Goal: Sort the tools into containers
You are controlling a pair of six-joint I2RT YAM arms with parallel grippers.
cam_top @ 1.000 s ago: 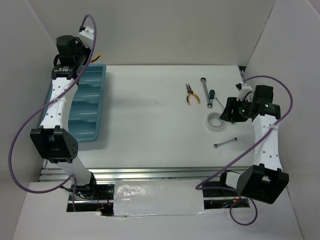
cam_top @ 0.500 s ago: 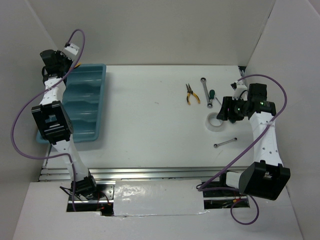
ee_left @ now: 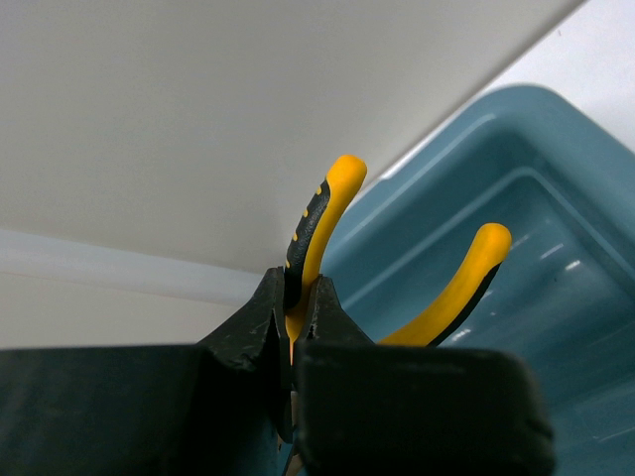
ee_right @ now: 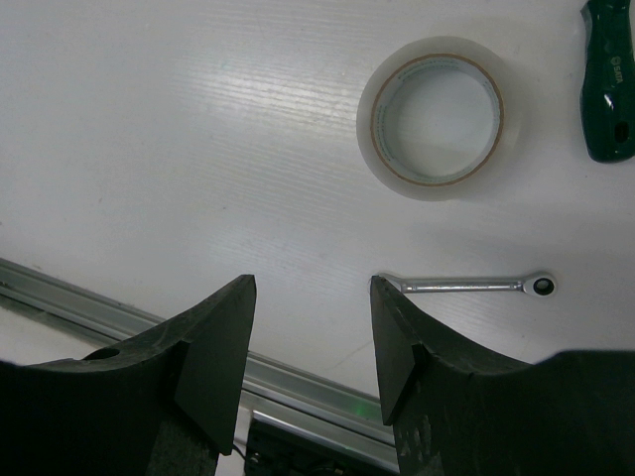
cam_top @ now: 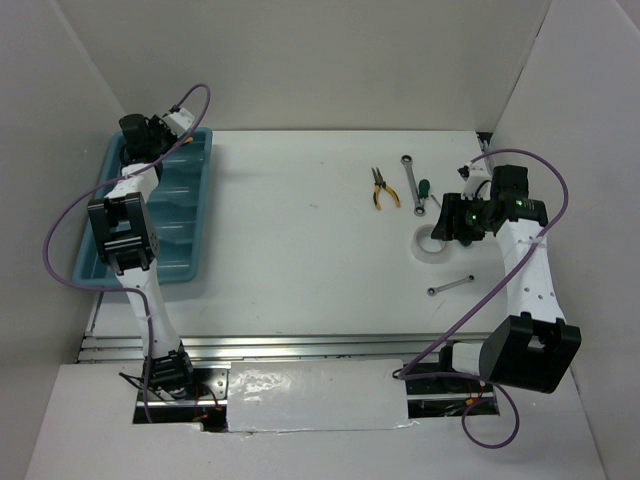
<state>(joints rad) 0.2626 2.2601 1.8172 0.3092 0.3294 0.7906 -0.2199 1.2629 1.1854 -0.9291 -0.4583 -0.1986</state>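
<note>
We see the left gripper [ee_left: 296, 309] with its jaws pinched tight on one handle of the held pliers [ee_left: 319, 226], and no gap shows between the fingers beyond the thickness of that handle. From the jaws the clamped handle runs up and away, black grip first and yellow tip last. The free handle slants out to one side of the jaws over the tray [ee_left: 556, 248], so the two handles form a V that opens away from the fingers. The pliers' nose is hidden behind the fingers. The top view puts these jaws over the far end of the tray, but we cannot tell which compartment lies under them

The right gripper [ee_right: 310, 337] has its jaws spread wide and holds nothing. Ahead of the jaws and a little toward one finger, the tape ring [ee_right: 432, 114] lies flat on the table [ee_right: 149, 119]. Closer in, just off that same fingertip, the near wrench [ee_right: 466, 286] lies with its long axis across the jaws' reach, its ring head pointing outward from the gap. Farther out on that side the screwdriver [ee_right: 608, 89] shows only its green handle, its long axis running away from the jaws

Well beyond these jaws in the top view, the second pliers [cam_top: 383, 188] lie with the nose toward the far wall and the handles spread toward the arms. The far wrench [cam_top: 411, 175] lies just beside them, its long axis nearly parallel to theirs
</note>
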